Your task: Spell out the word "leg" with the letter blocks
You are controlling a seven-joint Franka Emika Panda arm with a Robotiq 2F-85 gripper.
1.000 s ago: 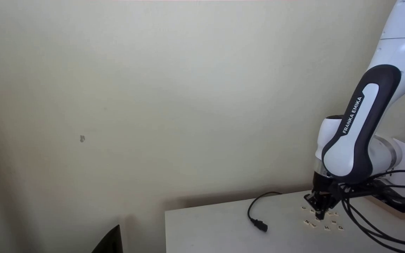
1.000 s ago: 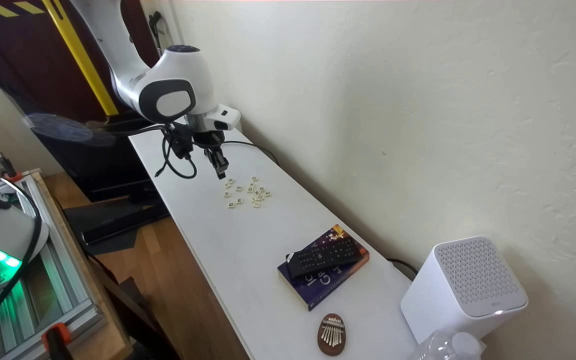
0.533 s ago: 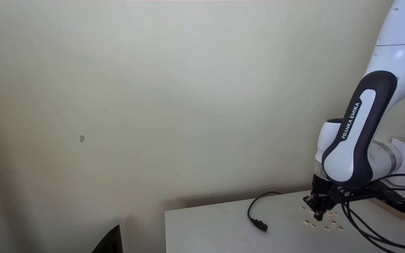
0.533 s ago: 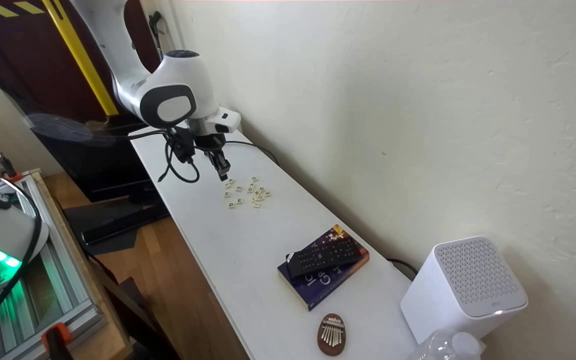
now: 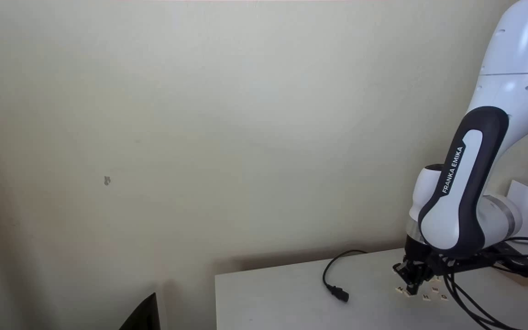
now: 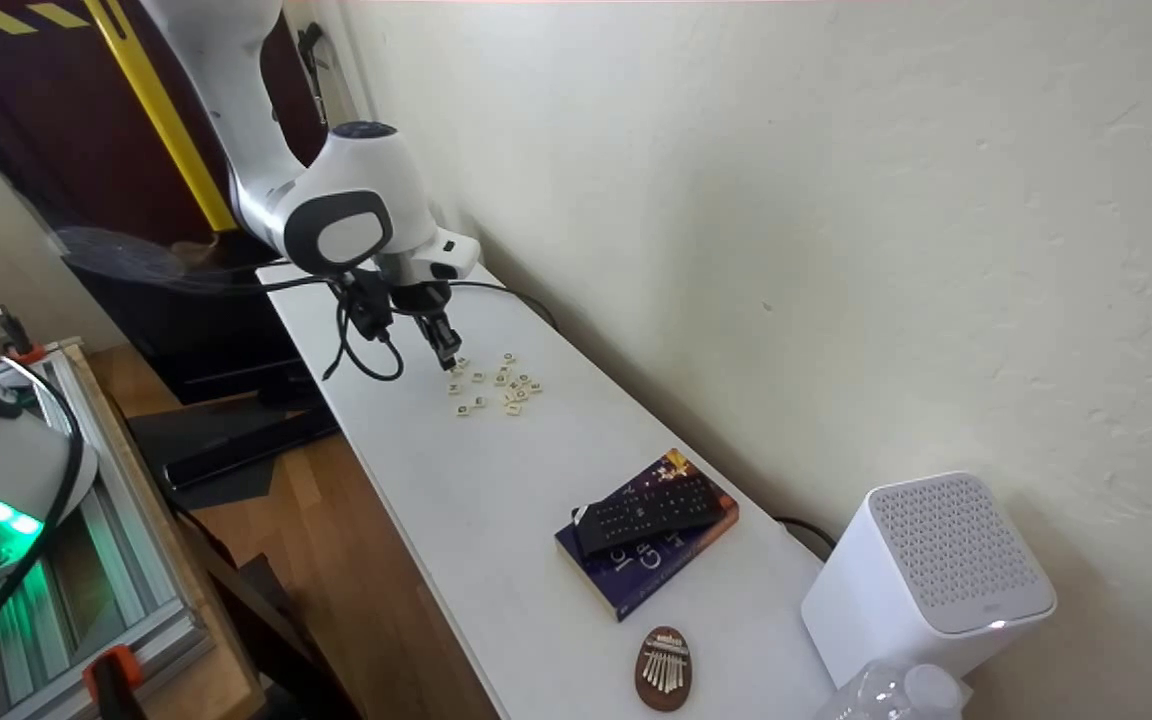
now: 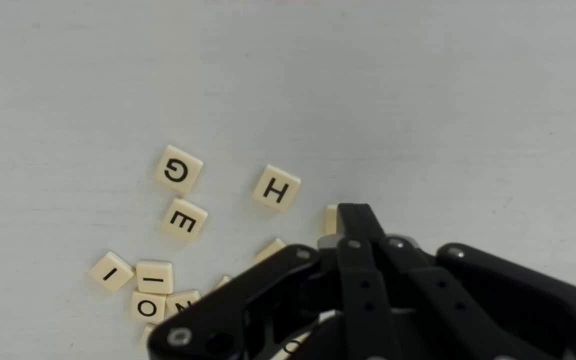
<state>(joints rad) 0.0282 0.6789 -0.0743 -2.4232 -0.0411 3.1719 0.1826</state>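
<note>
Small pale tan letter blocks lie scattered on the white table [image 6: 436,480]. In the wrist view I read a G block [image 7: 179,170], an E block [image 7: 185,220], an H block [image 7: 276,188], two I blocks [image 7: 111,271] [image 7: 154,277], and an O block [image 7: 148,307]. My gripper [image 7: 355,206] is shut, its fingertips together with nothing seen between them. The fingertips cover most of one block [image 7: 331,220]; its letter is hidden. In both exterior views the gripper [image 5: 412,292] [image 6: 449,366] points down at the cluster's edge, low over the table. Contact cannot be told.
A black cable with a plug [image 5: 338,293] lies on the table. A book [image 6: 656,590] with a black remote [image 6: 648,515] on it, a thumb piano [image 6: 664,670], a white box-shaped device [image 6: 936,570] and a clear bottle [image 6: 896,695] stand further along. A wall runs behind.
The arm and gripper have come down towards the blocks. In an exterior view the fingertips now cover the L block that showed before. The visible blocks have not moved.
</note>
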